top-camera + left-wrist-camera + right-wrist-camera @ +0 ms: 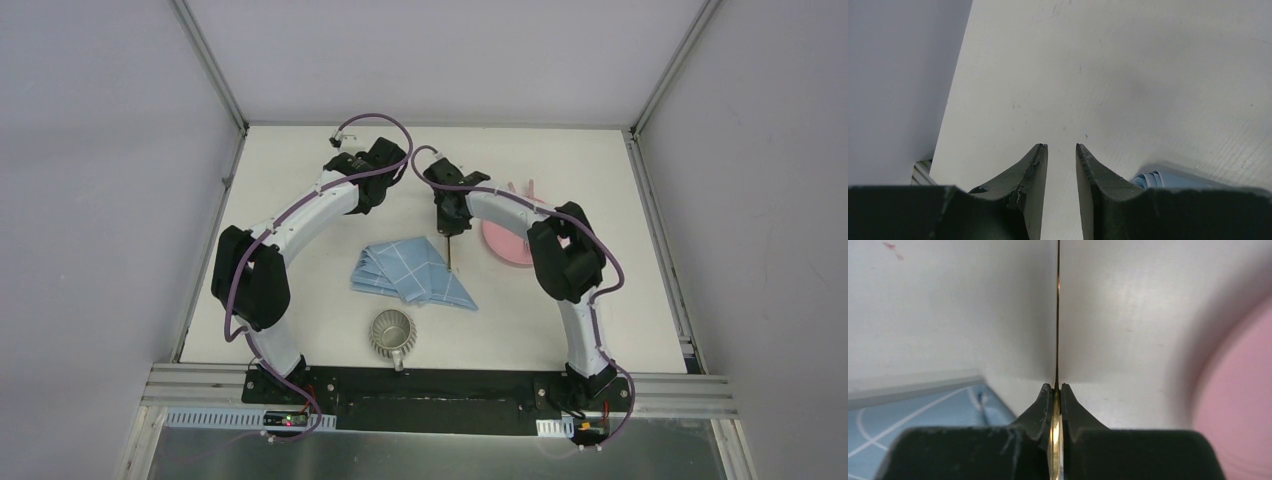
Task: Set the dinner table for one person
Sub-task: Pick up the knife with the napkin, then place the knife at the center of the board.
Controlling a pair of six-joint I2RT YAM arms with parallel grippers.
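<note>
The right pincer is pressed together on a thin gold-coloured piece of cutlery. It is seen edge-on, so I cannot tell which kind it is. The piece runs out straight beyond the fingertips, over a bare strip of the table. In the right wrist view the folded light-blue cloth with white grid lines lies to one side of that strip and the pink plate to the other. From above, the cutlery hangs down from this pincer, its lower end just beside the cloth's right edge. Whether it touches the table I cannot tell.

The left pincer is spread, with a clear gap between its fingers and nothing in it. It hangs over bare table toward the far left corner, and a fold of the blue cloth shows just past its right finger.

The dinner table is the large off-white top under everything, with aluminium rails along its edges and the two arm bases at its near edge. The cloth lies folded about the table's middle. The plate sits right of the middle, partly hidden by the right arm, with pink utensils sticking out past its far rim. A ribbed grey mug stands mouth up close to the middle of the near edge, apart from the cloth, its handle pointing toward that edge.
</note>
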